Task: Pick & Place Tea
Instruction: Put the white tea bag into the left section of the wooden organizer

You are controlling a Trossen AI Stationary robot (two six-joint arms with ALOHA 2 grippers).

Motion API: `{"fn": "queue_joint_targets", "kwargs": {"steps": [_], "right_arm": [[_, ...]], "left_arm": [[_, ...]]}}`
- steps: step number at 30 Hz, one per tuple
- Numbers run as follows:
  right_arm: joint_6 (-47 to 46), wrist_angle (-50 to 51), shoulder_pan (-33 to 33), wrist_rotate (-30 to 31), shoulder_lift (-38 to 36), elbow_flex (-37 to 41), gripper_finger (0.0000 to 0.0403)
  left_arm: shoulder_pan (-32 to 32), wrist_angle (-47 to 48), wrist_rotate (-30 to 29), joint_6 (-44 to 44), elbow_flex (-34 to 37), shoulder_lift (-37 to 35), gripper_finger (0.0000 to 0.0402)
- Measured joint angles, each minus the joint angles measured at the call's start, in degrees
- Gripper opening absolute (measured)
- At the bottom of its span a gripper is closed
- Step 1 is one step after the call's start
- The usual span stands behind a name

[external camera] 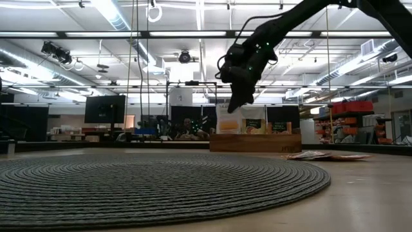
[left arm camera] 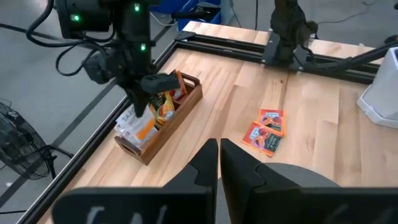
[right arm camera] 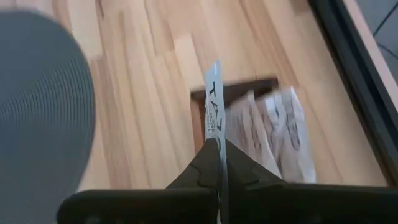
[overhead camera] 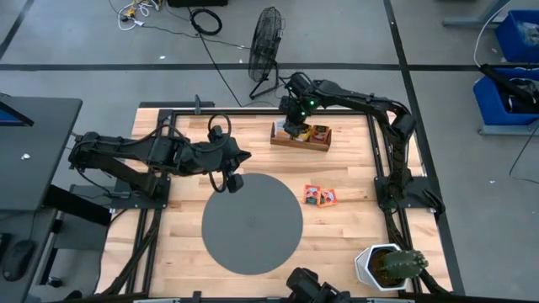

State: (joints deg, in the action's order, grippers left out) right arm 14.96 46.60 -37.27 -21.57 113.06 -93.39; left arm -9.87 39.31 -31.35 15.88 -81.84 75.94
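Right end effector (right arm camera: 219, 165) pinches a packet (right arm camera: 213, 102) by its edge above the box (overhead camera: 301, 137): thin, light, floppy paper. Left end effector (left arm camera: 219, 163) waits, closed.

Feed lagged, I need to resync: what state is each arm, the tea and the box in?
Right gripper: shut on a white tea packet, above the box.
Wooden box: upright, packets standing inside.
Two orange packets: flat on the table, beside the grey mat.
Left gripper: shut, empty, over the mat edge.
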Motion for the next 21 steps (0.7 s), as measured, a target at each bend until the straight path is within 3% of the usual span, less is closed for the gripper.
{"fn": "queue_joint_targets", "kwargs": {"steps": [11,21], "right_arm": [[-2.8,-10.7,-0.1,-0.5,0.0,6.4,0.0],[-2.5,-14.1,0.0,-0.4,0.0,12.0,0.0]], "left_arm": [[0.1,0.0,0.0,0.7,0.0,0.0,0.0018],[0.1,-0.1,-0.1,1.9,0.0,0.0,0.0018]]}}
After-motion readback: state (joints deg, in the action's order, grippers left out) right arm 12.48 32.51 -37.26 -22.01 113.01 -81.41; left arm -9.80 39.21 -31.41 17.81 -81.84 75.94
